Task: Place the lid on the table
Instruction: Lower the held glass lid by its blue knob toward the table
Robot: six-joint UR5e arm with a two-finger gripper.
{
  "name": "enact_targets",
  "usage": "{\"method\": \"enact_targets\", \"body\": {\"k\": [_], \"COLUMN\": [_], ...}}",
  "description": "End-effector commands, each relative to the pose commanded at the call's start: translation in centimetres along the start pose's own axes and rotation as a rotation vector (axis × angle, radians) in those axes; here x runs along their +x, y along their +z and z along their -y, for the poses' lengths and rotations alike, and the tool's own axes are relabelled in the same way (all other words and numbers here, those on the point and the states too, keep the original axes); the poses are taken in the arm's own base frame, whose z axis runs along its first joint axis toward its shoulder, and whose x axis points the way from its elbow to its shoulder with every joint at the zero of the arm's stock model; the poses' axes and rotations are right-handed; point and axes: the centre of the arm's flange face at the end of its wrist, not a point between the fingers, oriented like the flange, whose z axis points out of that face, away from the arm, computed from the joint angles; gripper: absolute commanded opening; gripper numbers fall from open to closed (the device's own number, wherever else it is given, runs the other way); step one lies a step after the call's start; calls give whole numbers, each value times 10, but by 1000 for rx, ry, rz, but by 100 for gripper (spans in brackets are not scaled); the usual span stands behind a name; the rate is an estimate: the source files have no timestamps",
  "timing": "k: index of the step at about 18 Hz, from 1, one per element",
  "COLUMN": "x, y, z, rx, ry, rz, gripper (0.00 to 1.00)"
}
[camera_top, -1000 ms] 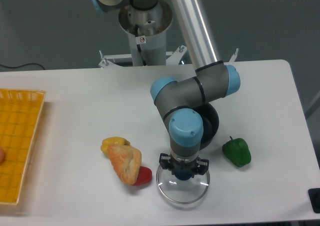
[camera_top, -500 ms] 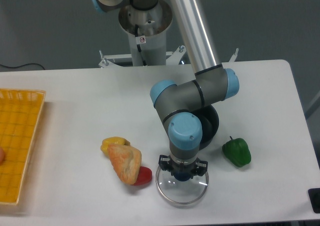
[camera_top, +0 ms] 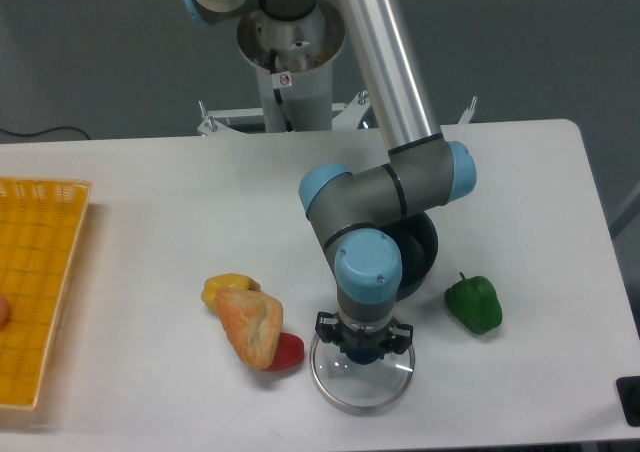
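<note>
The step in hand looks like the set-down: the lid hangs from the claw over bare table near the front edge, and it seems very close to the surface, though the view from above does not show whether the rim is touching yet. To finish well, the lid should go straight down and level, so the metal rim lands all round at once instead of tipping on one edge and ringing or sliding. The claw should part only when the rim clearly rests on the table, and then lift straight up off the knob so a finger does not drag the lid sideways. There is room to be careful about: the red pepper lies just beside the lid's left rim, with a piece of bread and a yellow pepper next to it, while the green pepper on the right is well apart. The dark pot sits behind, partly hidden by the arm. The claw is clamped on the lid's knob, its fingers standing on either side of it. The lid itself is round clear glass, the white table showing through it, with a thin bright metal rim and a dark blue ball knob at the centre.
</note>
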Motion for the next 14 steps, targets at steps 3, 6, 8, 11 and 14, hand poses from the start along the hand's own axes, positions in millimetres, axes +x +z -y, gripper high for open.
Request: {"method": "enact_targets", "body": {"k": [3, 6, 8, 11, 14], "x": [0, 0, 0, -1, -1], "y": [1, 2, 2, 2, 3], "z": [1, 1, 1, 1, 3], "rx": [0, -1, 0, -1, 16], "ry": [0, 0, 0, 0, 2], "rz": [0, -1, 0, 1, 15], "gripper": [53, 54, 55, 58, 68]}}
